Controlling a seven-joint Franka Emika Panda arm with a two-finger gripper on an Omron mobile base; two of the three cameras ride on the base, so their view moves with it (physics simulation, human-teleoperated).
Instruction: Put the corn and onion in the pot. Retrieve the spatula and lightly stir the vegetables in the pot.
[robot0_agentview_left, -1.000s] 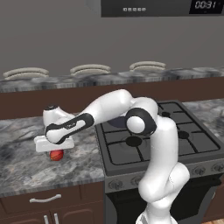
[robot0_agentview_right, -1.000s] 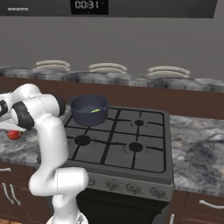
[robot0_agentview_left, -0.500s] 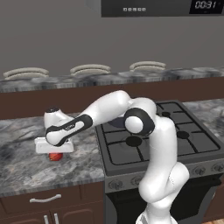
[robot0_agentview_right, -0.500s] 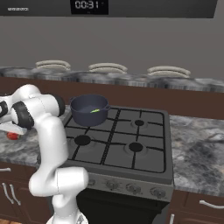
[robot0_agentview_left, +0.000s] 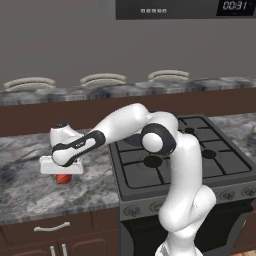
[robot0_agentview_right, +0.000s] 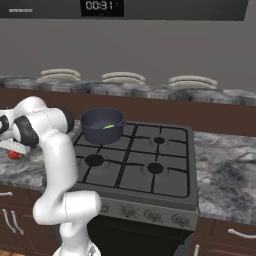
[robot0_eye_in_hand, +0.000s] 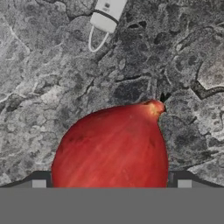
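Readable writing: the display above the stove (robot0_agentview_right: 145, 160) shows 00:31. The arm reaches left from the base, low over the counter (robot0_agentview_left: 30, 195), hand pointed down. The gripper (robot0_agentview_left: 62, 172) stands wide open astride the onion (robot0_agentview_left: 62, 178), fingertips (robot0_eye_in_hand: 39, 180) at either side; contact cannot be told. The onion lies on the counter toward its front edge, left of the stove. The pot (robot0_agentview_right: 102, 125) sits on the stove's back left burner with the corn (robot0_agentview_right: 108, 126) inside.
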